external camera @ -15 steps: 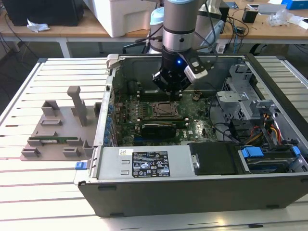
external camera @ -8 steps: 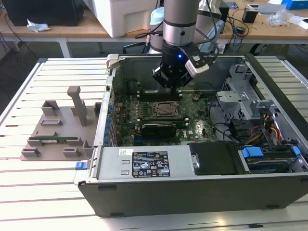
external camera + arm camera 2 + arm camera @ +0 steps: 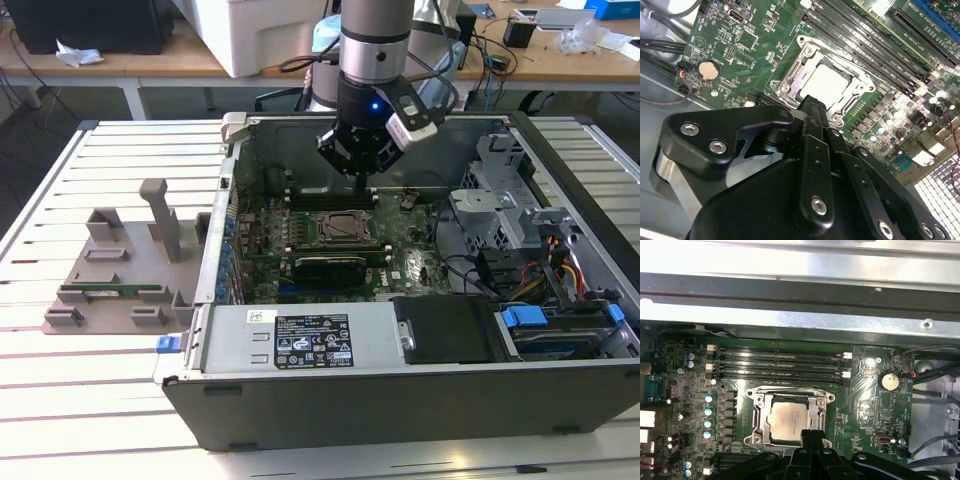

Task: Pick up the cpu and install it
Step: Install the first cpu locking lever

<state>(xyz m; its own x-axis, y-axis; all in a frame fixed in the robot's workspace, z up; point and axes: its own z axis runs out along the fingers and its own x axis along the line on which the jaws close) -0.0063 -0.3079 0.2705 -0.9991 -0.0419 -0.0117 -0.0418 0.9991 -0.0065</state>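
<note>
Chip [image 3: 788,421] seated flat in socket frame [image 3: 792,416] mid-motherboard [image 3: 867,390], so already installed. Gripper [image 3: 811,434] hung just above chip's near edge, fingers pressed together, holding nothing.

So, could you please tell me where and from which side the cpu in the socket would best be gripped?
Probably by two opposite edges, coming straight down from above. The cpu lies flat in the socket frame on the motherboard, its broad top facing up, so the thin rim seems the only part to pinch. The frame crowds the sides, so clearance looks tight.
</note>
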